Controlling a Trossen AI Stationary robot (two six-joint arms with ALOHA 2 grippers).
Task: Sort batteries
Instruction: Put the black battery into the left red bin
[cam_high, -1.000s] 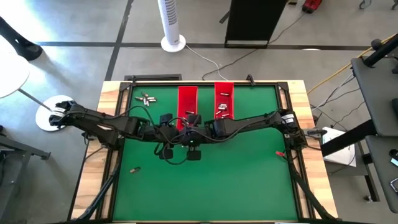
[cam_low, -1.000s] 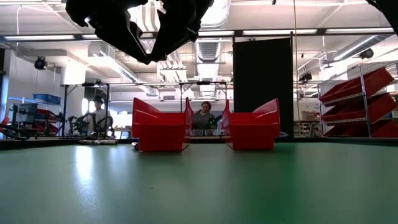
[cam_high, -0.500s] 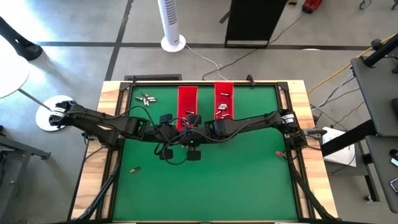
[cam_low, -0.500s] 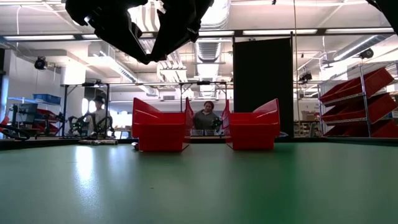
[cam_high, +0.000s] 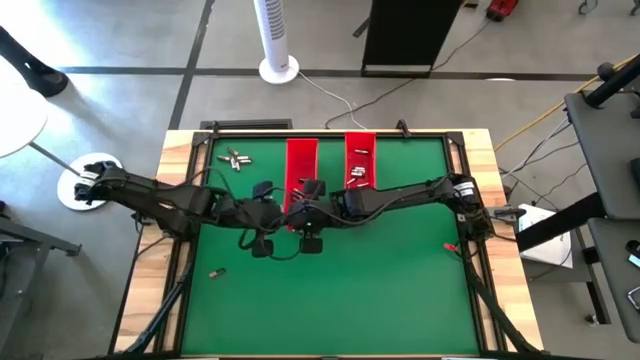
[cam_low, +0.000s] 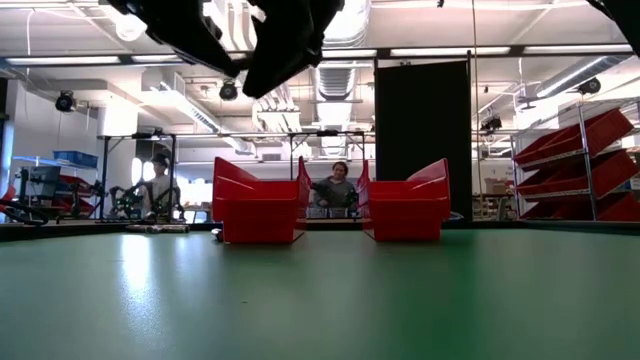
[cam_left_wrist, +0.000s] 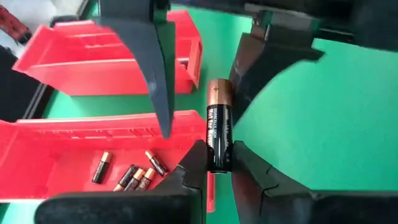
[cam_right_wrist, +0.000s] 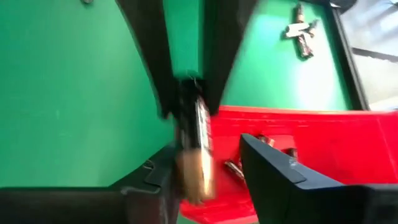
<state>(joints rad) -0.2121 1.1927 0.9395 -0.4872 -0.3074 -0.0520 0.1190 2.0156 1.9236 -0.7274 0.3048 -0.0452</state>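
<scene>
since a second ago the left arm has slid a little toward its own side in the high view, and the two wrists now sit slightly apart beside the near end of the left red tray.

high view: both arms meet mid-table over the green mat. left gripper and right gripper are close together at the left tray's near end. the right red tray has a few silvery batteries in it. a loose cluster of batteries lies on the mat toward the far left corner, and a single stray cell lies well apart near the left edge.

low view: both trays stand side by side at the far end, left tray and right tray, with the dark arms hanging overhead. a person shows in the room between the trays.

left wrist view: the left gripper is clenched on a copper-and-black battery by one end. the other arm's fingers stand spread either side of it, not touching as far as i can tell. below, the tray holds five dark copper-tipped cells.

right wrist view: blurry, but the same battery sits in the gap between the right gripper's released fingers, pinched by the other arm's fingers, with the tray just beyond.
</scene>
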